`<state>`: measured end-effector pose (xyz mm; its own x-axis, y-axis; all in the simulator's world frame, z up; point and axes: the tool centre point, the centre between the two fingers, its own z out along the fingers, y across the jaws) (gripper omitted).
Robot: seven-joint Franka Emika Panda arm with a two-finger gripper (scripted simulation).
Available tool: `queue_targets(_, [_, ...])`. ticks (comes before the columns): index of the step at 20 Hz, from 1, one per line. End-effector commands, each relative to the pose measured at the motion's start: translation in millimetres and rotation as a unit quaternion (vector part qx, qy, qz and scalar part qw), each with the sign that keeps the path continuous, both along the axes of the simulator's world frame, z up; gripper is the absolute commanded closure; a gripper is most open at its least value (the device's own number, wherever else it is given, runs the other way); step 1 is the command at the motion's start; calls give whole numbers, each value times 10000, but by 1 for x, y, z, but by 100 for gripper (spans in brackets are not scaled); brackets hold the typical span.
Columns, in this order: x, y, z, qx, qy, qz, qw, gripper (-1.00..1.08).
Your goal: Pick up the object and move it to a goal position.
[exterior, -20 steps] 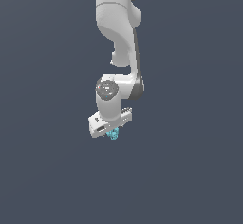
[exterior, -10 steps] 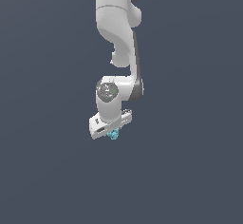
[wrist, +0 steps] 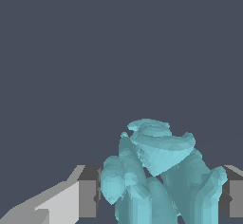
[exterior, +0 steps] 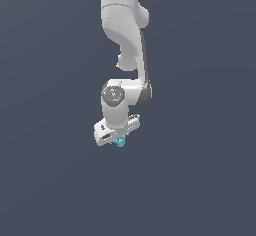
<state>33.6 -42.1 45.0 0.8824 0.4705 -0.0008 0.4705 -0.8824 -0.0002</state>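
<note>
my end effector (exterior: pixel 119 139) is pinching the object (exterior: pixel 120 141), a small lumpy cyan clump that pokes out just below the white body of the hand in the exterior view. measured against that clump, my whole arm (exterior: pixel 125 35) rises above it: the wrist joint sits directly over it, and the upper links climb from there and leave the top of the picture. the hand itself is tilted, its lower edge slanting down toward the exterior view's left, with the clump tucked under the middle of that edge, a little toward the exterior view's right.

in the wrist view the object (wrist: pixel 156 175) fills the space between my fingers. it looks like a bunch of rounded, shell-like lobes heaped together, pale turquoise with darker folds. one finger (wrist: pixel 88 194) stands just beside the clump on one flank, its dark inner face up against the lobes, and the other finger (wrist: pixel 233 192) shows on the opposite flank, touching the clump's outer lobe. the clump reaches well past the fingertips.

around the object i see only a flat, even slate-blue background in both views. i cannot make out a tabletop edge, a shadow or a surface beneath the clump, so i cannot tell whether it is resting on anything or held clear. nothing else lies near it, and nothing stands between it and the camera except my own fingers at its sides.
</note>
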Motion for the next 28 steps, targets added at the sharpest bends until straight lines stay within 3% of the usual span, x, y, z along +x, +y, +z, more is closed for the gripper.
queue_targets(1, [2, 4, 8, 0, -7, 3, 10000, 108])
queue_targets(8, [8, 23, 54, 0, -7, 3, 10000, 108])
queue_targets(28, [43, 103, 244, 0, -5, 4, 10000, 108])
